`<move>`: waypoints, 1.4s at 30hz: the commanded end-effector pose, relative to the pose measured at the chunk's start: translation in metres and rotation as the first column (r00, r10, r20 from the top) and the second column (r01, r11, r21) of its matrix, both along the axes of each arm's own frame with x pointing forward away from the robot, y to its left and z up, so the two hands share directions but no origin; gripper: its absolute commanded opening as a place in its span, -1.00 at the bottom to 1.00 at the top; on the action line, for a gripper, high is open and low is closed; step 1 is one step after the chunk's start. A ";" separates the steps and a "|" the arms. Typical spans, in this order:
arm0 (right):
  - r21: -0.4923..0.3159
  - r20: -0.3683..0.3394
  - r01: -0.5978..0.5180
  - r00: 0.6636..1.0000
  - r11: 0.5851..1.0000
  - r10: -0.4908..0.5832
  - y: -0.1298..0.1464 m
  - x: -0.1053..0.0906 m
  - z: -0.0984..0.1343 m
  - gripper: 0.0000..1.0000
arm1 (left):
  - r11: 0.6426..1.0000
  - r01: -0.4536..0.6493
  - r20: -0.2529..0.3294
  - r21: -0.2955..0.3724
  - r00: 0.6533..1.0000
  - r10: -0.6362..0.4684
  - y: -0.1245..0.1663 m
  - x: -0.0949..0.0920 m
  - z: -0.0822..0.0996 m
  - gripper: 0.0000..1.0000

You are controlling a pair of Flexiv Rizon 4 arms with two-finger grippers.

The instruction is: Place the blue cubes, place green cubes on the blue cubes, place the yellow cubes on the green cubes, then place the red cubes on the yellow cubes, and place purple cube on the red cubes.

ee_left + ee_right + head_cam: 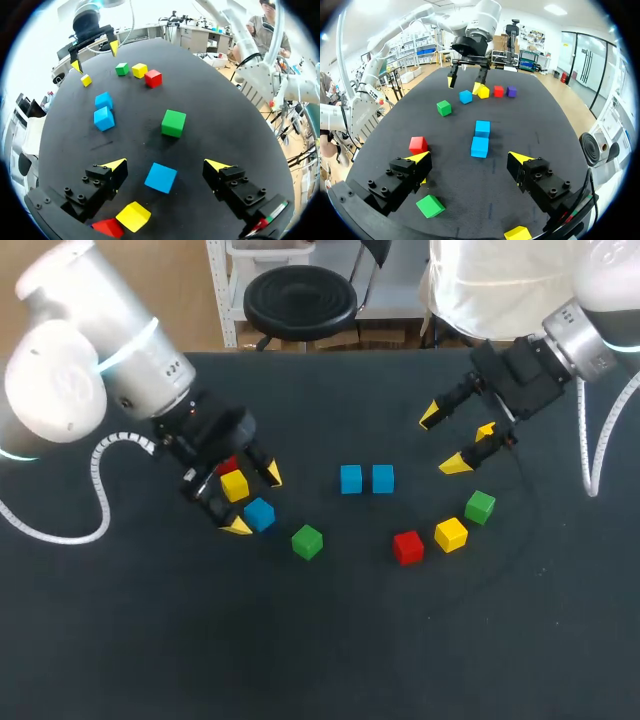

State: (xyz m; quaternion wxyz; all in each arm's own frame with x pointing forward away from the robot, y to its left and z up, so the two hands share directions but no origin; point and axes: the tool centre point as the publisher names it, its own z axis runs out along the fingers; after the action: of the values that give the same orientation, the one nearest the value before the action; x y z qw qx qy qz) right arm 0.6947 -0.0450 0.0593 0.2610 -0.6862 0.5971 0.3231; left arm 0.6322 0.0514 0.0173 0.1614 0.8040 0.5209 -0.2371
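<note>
Two blue cubes (pixel 350 478) sit together; nothing is stacked yet. My left claw (pixel 255 501) hangs open around a third blue cube (pixel 259 513); my right claw (pixel 442 441) is open, empty.

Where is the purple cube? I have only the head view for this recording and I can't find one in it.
Observer: It is hidden under the left arm in your view. The right wrist view shows the purple cube on the table next to the red cube, which ends a short row with the yellow cube, just beyond the left gripper.
Operator: Does the left gripper hold the blue cube below it?
Observer: No. The left wrist view shows that blue cube resting flat on the table between the open jaws, with a gap on each side.
</note>
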 end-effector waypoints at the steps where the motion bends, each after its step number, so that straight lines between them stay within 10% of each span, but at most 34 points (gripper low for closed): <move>1: -0.001 0.000 0.001 1.000 1.000 -0.001 0.000 0.000 0.000 1.00 | 1.000 -0.002 0.002 0.009 1.000 0.002 -0.001 0.001 -0.003 1.00; 27: -0.001 0.000 0.001 1.000 1.000 -0.001 0.000 0.000 0.000 1.00 | 0.994 -0.019 0.006 0.107 1.000 0.019 0.007 -0.007 -0.017 0.28; 36: -0.001 0.000 0.001 1.000 1.000 -0.001 0.000 0.000 0.000 1.00 | 0.995 -0.027 0.015 0.093 1.000 0.026 0.010 -0.011 -0.012 -0.40; 38: -0.001 0.000 0.001 1.000 1.000 -0.001 0.000 0.000 0.000 1.00 | 0.995 -0.029 0.012 0.092 1.000 0.028 0.010 -0.012 -0.014 -1.00; 40: -0.001 0.000 0.001 1.000 1.000 -0.001 0.000 0.000 0.000 1.00 | 0.995 -0.033 0.006 0.096 0.999 0.033 0.011 -0.012 -0.016 -0.87; 41: -0.001 0.000 0.001 1.000 1.000 -0.001 0.000 0.000 0.000 1.00 | 0.994 -0.040 0.005 0.098 0.999 0.039 0.011 -0.013 -0.016 -0.33; 42: -0.001 0.000 0.001 1.000 1.000 -0.001 0.000 0.000 0.000 1.00 | 0.994 -0.045 0.004 0.096 0.999 0.045 0.011 -0.013 -0.016 1.00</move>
State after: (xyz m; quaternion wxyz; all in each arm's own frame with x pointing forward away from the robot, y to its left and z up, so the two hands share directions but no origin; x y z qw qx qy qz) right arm 0.6948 -0.0451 0.0593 0.2611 -0.6862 0.5972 0.3231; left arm 0.6220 0.0613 0.0024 0.1255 0.8002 0.5478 -0.2093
